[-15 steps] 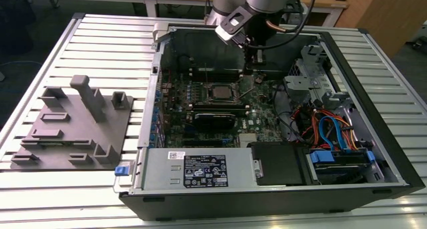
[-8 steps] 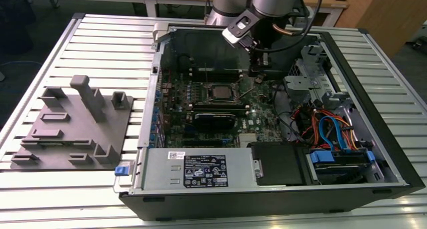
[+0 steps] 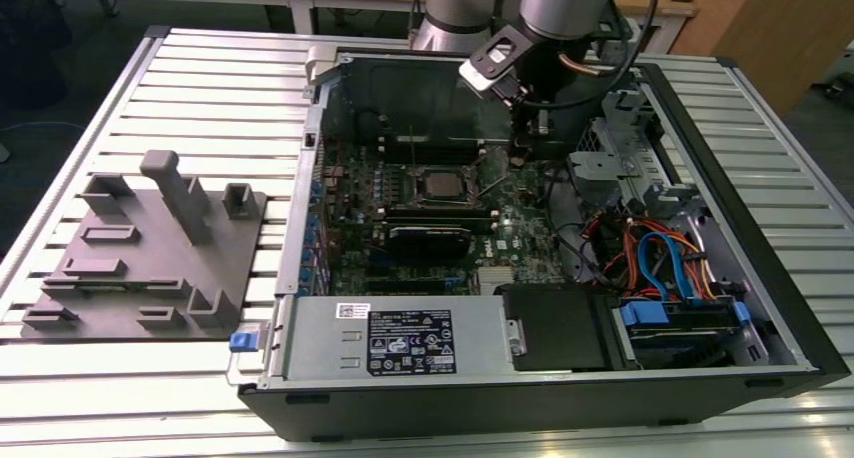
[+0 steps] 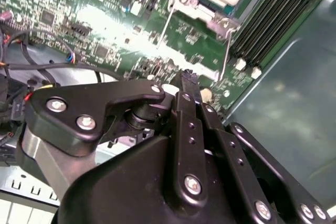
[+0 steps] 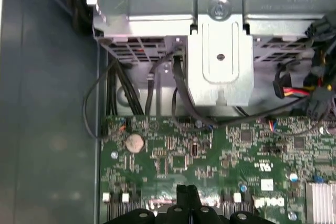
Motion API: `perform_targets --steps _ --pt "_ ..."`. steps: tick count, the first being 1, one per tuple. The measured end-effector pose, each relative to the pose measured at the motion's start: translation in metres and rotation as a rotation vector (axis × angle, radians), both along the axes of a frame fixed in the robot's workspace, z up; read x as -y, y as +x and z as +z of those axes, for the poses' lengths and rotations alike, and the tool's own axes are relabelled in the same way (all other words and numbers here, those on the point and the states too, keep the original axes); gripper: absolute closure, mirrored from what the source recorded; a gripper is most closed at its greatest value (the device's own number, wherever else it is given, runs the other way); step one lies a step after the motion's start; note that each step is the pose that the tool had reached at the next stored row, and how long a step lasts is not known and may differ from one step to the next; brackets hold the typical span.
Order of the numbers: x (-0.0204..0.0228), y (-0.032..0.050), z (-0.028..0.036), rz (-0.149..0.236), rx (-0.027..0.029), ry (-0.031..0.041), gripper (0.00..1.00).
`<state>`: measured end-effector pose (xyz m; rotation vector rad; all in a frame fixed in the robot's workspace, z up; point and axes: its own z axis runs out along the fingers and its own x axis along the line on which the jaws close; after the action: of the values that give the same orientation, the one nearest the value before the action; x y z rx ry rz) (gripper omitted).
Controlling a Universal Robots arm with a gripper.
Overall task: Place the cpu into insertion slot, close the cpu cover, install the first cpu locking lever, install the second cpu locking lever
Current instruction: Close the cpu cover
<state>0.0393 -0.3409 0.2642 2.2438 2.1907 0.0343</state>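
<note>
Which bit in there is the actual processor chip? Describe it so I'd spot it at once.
Inside the open black computer case, find the green motherboard. Near its middle sits a small square chip with a silver-grey metal top, ringed by a silvery metal frame. The long black slots beside it are narrow and dark; the chip is square and pale.

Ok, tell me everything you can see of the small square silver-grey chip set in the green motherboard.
The cpu, a small flat square chip, has a silver-grey metal top that shines bright in the second wrist view. It lies flat on the green motherboard, ringed by a silvery metal frame. The black gripper is apart from it.
</note>
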Motion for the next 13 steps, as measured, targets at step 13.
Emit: perform_targets --steps 13 --pt "-0.0019 0.0084 -0.0143 -0.039 -0.0005 -0.0002 0.9"
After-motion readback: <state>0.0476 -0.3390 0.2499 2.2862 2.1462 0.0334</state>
